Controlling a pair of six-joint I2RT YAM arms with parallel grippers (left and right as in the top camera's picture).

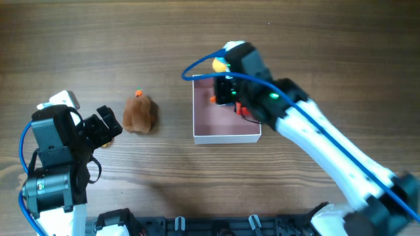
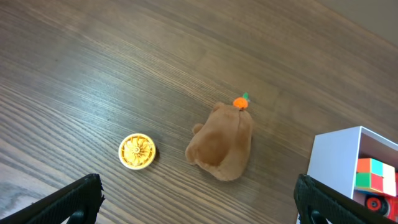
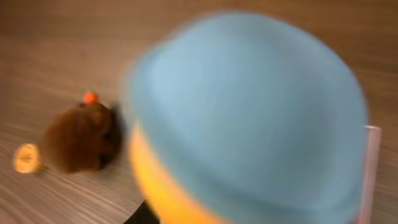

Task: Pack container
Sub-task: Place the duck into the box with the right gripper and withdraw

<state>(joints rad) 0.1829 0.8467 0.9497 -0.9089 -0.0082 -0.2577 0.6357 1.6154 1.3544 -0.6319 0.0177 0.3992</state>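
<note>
The container (image 1: 223, 134) is a square white box with a pink inside at the table's middle; it also shows in the left wrist view (image 2: 336, 155). A coloured cube (image 2: 372, 174) and a red toy (image 2: 373, 202) lie in it. My right gripper (image 1: 226, 71) hangs over the box's far edge, shut on a blue and yellow toy (image 1: 218, 64) that fills the right wrist view (image 3: 249, 124), blurred. A brown plush toy (image 1: 139, 115) lies left of the box. My left gripper (image 1: 105, 128) is open and empty beside the plush (image 2: 221, 144).
A small yellow disc (image 2: 137, 151) lies on the table left of the plush, under my left gripper; it also shows in the right wrist view (image 3: 27, 157). The right arm's blue cable (image 1: 197, 65) loops over the box's far left corner.
</note>
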